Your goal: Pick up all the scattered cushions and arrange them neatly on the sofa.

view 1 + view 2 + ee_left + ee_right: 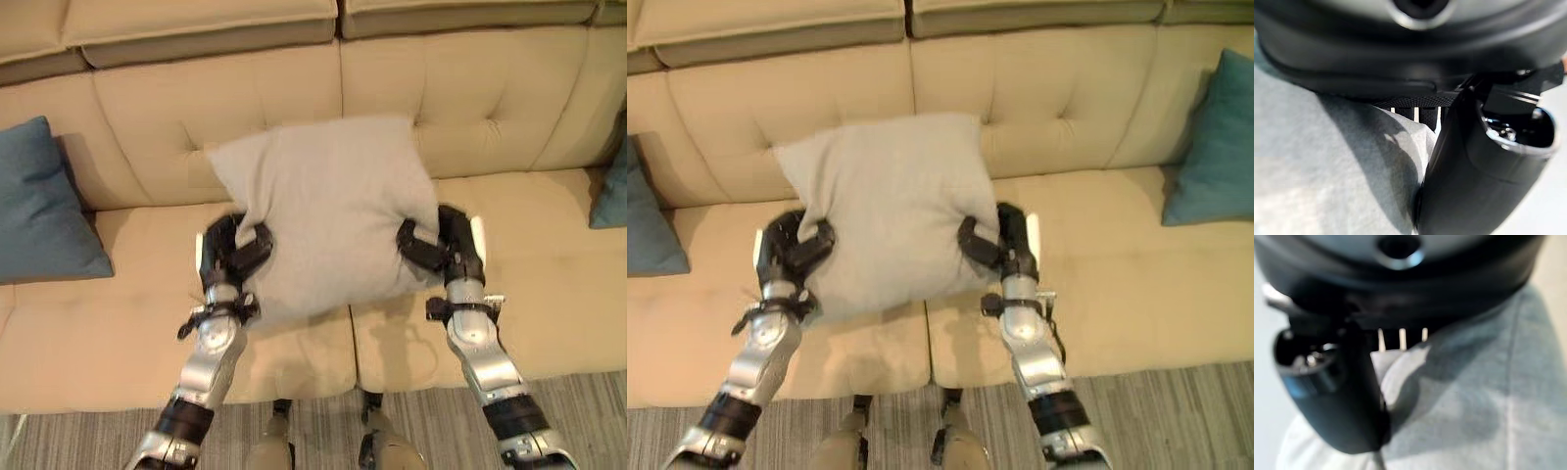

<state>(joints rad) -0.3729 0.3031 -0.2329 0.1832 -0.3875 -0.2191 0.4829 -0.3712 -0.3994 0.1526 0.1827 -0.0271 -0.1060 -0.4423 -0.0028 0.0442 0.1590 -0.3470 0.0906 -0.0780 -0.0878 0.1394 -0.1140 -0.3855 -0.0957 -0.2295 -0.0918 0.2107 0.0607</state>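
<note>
A pale grey cushion [328, 211] is held between both hands above the middle of the beige sofa [470, 117], its top leaning toward the backrest. My left hand [232, 253] pinches the cushion's left lower edge, thumb on the front. My right hand [438, 245] pinches the right lower edge the same way. In the left wrist view grey cloth [1327, 171] presses against the thumb [1469, 176]. The right wrist view shows the cloth [1474, 401] caught by that hand's thumb [1337, 396]. A blue cushion [39, 206] leans at the sofa's left, and a teal cushion [1215, 142] at its right.
The sofa seat [98, 333] spreads beneath the cushion, with a seam between two seat pads. Striped grey carpet [323, 421] lies in front of the sofa. The tufted backrest [196, 108] rises behind.
</note>
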